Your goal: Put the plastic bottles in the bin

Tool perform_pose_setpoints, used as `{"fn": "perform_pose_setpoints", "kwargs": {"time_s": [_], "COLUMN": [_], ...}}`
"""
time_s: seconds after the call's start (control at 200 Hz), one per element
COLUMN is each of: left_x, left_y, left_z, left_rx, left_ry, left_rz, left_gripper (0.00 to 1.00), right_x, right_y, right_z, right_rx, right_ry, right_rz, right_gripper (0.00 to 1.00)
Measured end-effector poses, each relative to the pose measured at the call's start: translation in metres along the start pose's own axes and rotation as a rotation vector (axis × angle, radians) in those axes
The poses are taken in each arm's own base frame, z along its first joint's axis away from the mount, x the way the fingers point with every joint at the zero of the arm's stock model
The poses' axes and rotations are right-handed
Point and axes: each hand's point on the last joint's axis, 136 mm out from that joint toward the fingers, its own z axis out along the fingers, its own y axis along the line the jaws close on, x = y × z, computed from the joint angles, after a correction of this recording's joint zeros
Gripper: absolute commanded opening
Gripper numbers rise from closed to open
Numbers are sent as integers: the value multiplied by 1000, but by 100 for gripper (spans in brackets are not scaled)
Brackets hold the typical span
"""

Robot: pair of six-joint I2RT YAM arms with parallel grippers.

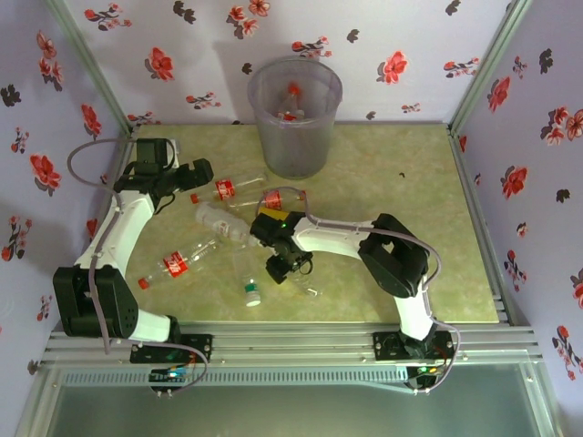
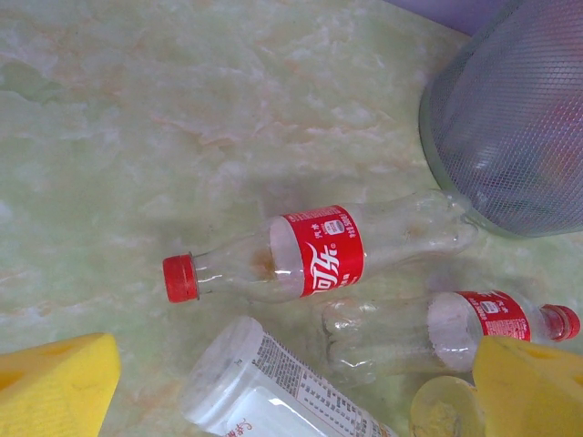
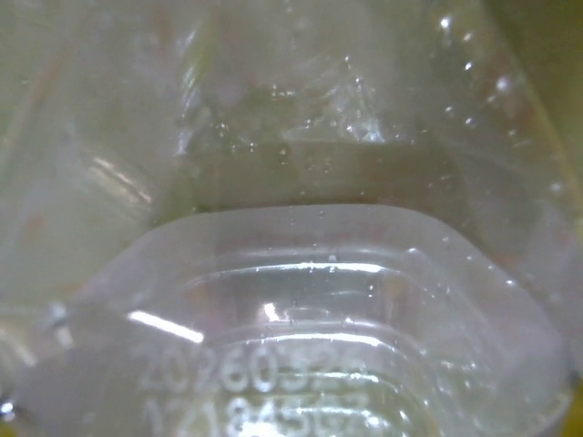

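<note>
The bin (image 1: 293, 118) stands at the back with a red-capped bottle inside. In front of it lie two red-label bottles (image 1: 228, 189) (image 1: 282, 198), a white-label bottle (image 1: 219, 221), a yellow one (image 1: 270, 216), another red-label bottle (image 1: 178, 264) and a clear white-capped bottle (image 1: 250, 287). My left gripper (image 1: 200, 173) is open; its yellow pads (image 2: 55, 391) stand wide apart above the white-label bottle (image 2: 273, 391), near a red-label bottle (image 2: 319, 255) and the bin (image 2: 519, 127). My right gripper (image 1: 281, 266) is low among the bottles; a clear bottle (image 3: 301, 300) presses against its camera, hiding the fingers.
Flowered walls close off the back and both sides. The green marbled tabletop (image 1: 401, 200) is bare on the right. A second red-label bottle (image 2: 474, 319) and a yellowish round cap or base (image 2: 442, 410) lie by the left gripper's right pad.
</note>
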Motion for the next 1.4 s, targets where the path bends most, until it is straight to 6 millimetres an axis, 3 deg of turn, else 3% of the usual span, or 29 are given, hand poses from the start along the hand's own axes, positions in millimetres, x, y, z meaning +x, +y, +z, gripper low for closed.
{"fn": "perform_pose_setpoints", "kwargs": {"time_s": [0.13,0.245,0.335,0.54,0.655,0.885,1.275,1.4], "left_x": [0,1,1,1,1,2,2,2], "left_y": [0,0,0,0,0,-2,-2,-2], "left_z": [0,0,0,0,0,0,0,0], "left_rx": [0,-1,-1,-1,0,3,3,3], "left_ry": [1,3,3,3,4,5,5,5], "left_rz": [0,-1,-1,-1,0,3,4,4], "left_gripper": [100,100,100,100,100,100,100,100], "right_x": [2,4,3,-14,-39,-86,-164,-186], "right_y": [-1,-4,-7,-30,-63,-127,-236,-264], "right_z": [-9,-34,-66,-163,-215,-290,-383,-403], "right_rx": [2,-3,-5,-17,5,87,123,118], "right_ry": [-9,-44,-113,-380,-528,-758,-1151,-1261], "right_rz": [1,1,-11,9,67,158,393,469], "right_gripper": [63,61,57,52,50,49,47,46]}}
